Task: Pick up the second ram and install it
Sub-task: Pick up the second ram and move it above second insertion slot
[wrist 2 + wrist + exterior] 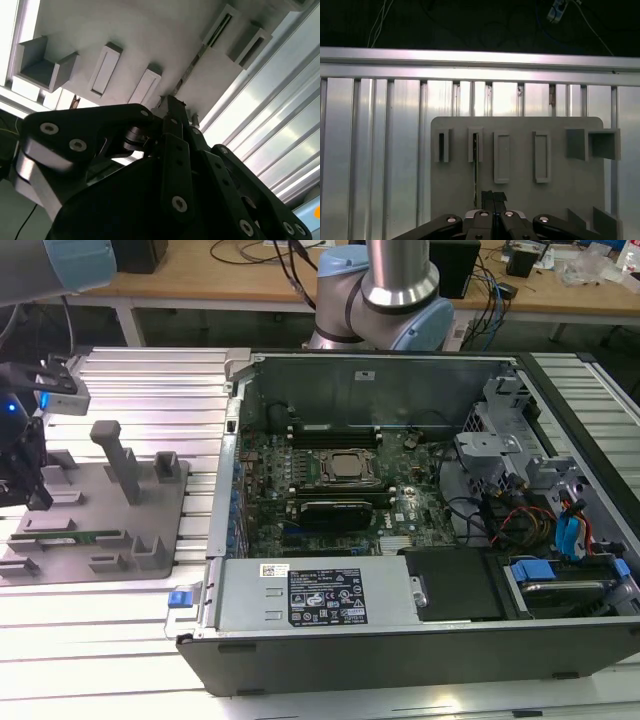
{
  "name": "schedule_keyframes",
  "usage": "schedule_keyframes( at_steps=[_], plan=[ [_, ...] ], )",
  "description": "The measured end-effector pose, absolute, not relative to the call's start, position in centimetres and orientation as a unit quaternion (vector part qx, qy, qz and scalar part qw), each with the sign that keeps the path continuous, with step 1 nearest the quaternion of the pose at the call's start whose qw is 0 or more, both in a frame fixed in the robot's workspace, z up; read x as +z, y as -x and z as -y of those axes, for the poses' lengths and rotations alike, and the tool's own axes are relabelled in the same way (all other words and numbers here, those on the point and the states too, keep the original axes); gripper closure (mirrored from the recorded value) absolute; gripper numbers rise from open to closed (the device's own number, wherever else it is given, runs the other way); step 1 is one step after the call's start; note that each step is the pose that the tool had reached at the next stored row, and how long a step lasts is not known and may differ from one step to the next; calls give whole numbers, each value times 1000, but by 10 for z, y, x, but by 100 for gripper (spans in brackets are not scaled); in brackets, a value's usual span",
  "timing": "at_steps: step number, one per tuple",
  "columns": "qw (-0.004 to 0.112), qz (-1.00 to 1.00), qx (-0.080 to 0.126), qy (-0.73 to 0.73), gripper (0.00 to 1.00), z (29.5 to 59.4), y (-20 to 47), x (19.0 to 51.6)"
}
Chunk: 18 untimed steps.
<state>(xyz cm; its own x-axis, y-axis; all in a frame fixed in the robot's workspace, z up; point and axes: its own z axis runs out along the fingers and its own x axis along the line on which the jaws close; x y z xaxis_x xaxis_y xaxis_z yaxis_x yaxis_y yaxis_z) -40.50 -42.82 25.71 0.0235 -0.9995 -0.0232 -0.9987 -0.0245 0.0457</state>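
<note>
The second ram (75, 537) is a thin green stick lying lengthwise in a slot of the grey fixture plate (95, 495), at the exterior view's left. In the first wrist view the ram (475, 170) shows edge-on as a narrow dark line running from a slot toward my gripper (494, 196). My gripper (38, 502) hovers over the plate's left part, a little above the ram's left end and beside it. Its fingers are pressed together and shut, with nothing seen between them. In the second wrist view the gripper (172, 102) points at the fixture, close to the ram (192, 70).
The open computer case (370, 370) stands to the exterior view's right of the fixture, motherboard (340, 470) exposed, black expansion card (335, 510) across it. A tall grey post (118, 455) and several low blocks rise from the plate. Ribbed aluminium table (150, 380) surrounds everything.
</note>
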Motion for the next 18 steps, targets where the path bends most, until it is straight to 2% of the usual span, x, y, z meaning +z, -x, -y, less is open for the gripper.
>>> schedule_keyframes(
  at_steps=[18],
  plan=[
    [8,698,-24,-715,92,439,406,228]
  ],
)
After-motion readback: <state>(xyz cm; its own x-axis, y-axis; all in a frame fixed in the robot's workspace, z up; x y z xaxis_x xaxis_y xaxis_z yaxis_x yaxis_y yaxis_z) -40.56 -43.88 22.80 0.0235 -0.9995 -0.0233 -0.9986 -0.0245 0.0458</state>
